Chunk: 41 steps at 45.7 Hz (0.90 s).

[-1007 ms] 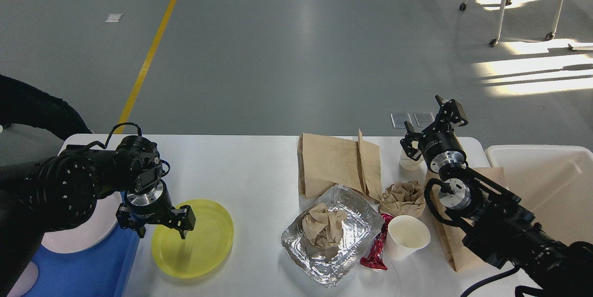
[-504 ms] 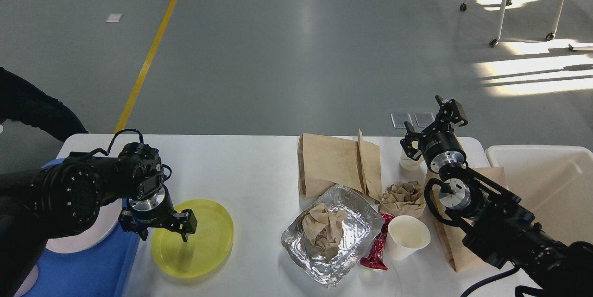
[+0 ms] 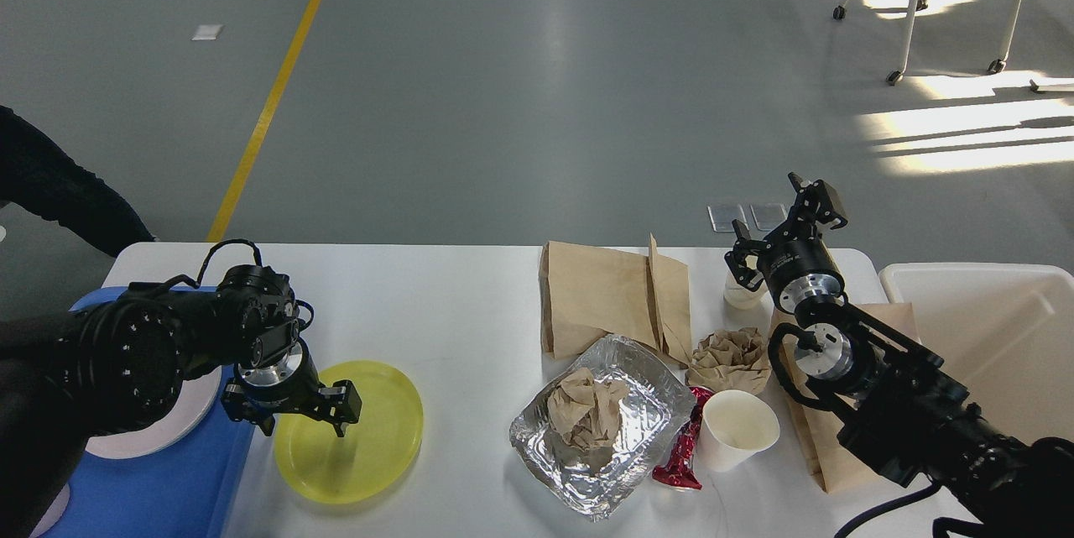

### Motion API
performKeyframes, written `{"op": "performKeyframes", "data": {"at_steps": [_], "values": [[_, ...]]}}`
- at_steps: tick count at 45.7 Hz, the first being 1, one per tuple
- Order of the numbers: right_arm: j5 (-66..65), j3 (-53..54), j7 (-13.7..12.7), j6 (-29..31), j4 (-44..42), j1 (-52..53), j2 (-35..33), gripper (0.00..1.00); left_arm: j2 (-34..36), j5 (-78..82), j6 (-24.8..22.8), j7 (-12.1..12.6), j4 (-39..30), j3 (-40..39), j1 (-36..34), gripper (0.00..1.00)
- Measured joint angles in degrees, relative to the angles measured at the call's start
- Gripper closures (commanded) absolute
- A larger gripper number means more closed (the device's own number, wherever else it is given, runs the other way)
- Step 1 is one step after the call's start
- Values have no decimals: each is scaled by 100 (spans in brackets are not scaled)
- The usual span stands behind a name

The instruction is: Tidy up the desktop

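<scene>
The white desktop (image 3: 453,311) is littered. A yellow plate (image 3: 369,437) lies at its front left. My left gripper (image 3: 304,420) is open just over the plate's left rim, one finger outside the rim and one over the plate; I cannot tell whether it touches. My right gripper (image 3: 780,223) is open and empty, raised over the back right of the desktop above a small white cup (image 3: 740,295).
A foil tray (image 3: 646,437) holds crumpled brown paper (image 3: 587,412). Around it lie brown paper bags (image 3: 604,295), a paper ball (image 3: 730,357), a red wrapper (image 3: 681,454) and a white paper cup (image 3: 738,429). A blue tray (image 3: 159,488) with a white plate (image 3: 155,433) sits front left, a cream bin (image 3: 990,328) right.
My left gripper has shifted a little to the right and towards me over the yellow plate's left part. The right arm has not moved.
</scene>
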Motion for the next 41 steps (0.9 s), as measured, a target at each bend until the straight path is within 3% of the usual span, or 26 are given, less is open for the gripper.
{"op": "performKeyframes", "data": {"at_steps": [6, 14, 22, 35, 41], "values": [[0, 0, 0, 0, 0, 0, 0, 0, 0, 8, 76, 0, 0, -11, 14, 34], [0, 0, 0, 0, 0, 0, 0, 0, 0, 10, 12, 4, -3, -12, 14, 52], [0, 0, 0, 0, 0, 0, 0, 0, 10, -1, -59, -14, -6, -19, -1, 58], [0, 0, 0, 0, 0, 0, 0, 0, 34, -17, -140, -18, -6, -21, -60, 77], [0, 0, 0, 0, 0, 0, 0, 0, 60, -18, -407, -26, -6, -47, -132, 100]]}}
